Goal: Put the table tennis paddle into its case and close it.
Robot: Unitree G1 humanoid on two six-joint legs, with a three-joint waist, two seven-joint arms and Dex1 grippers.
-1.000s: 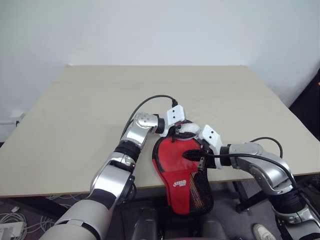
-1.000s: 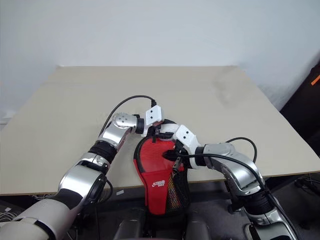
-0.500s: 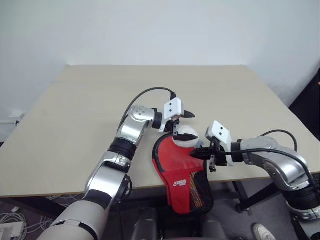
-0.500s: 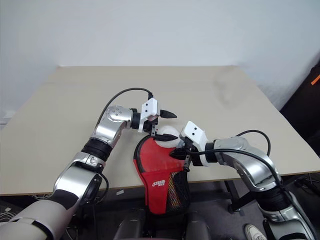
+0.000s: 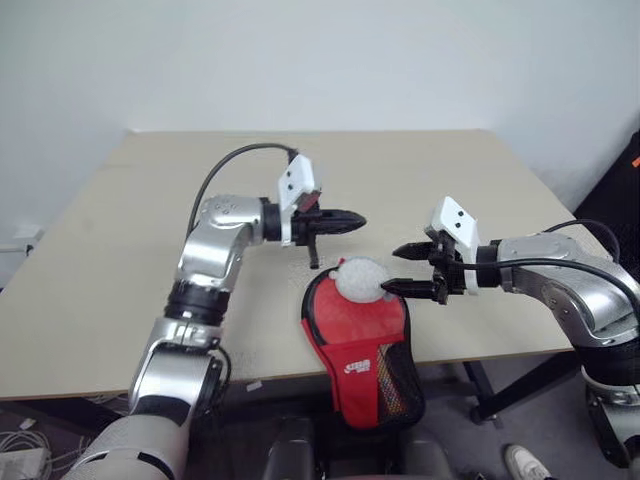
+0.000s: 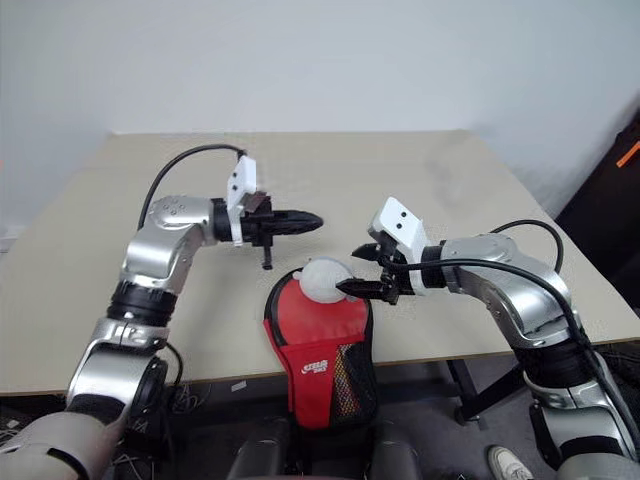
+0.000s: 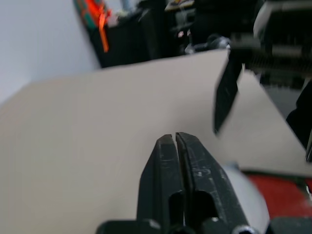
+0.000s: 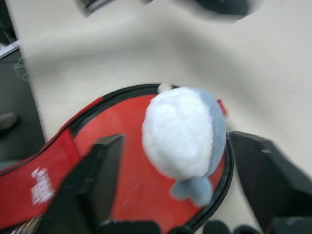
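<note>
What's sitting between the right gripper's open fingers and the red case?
A white and grey-blue plush toy lies on the case, just ahead of the right gripper, seen from the right wrist.

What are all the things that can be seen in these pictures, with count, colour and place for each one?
Table: one, pale beige, under everything.
Case: one, red with black trim and a white logo, at the near table edge; its narrow end with the mesh pocket hangs over the edge.
Plush toy: one, white and grey-blue, lying on the round end of the case.
Paddle: no part of it can be made out; whether it is inside the case cannot be told.
Left gripper: one, black fingers, shut on nothing, above the table beyond the case.
Right gripper: one, black fingers, open, beside the plush toy, holding nothing.
</note>
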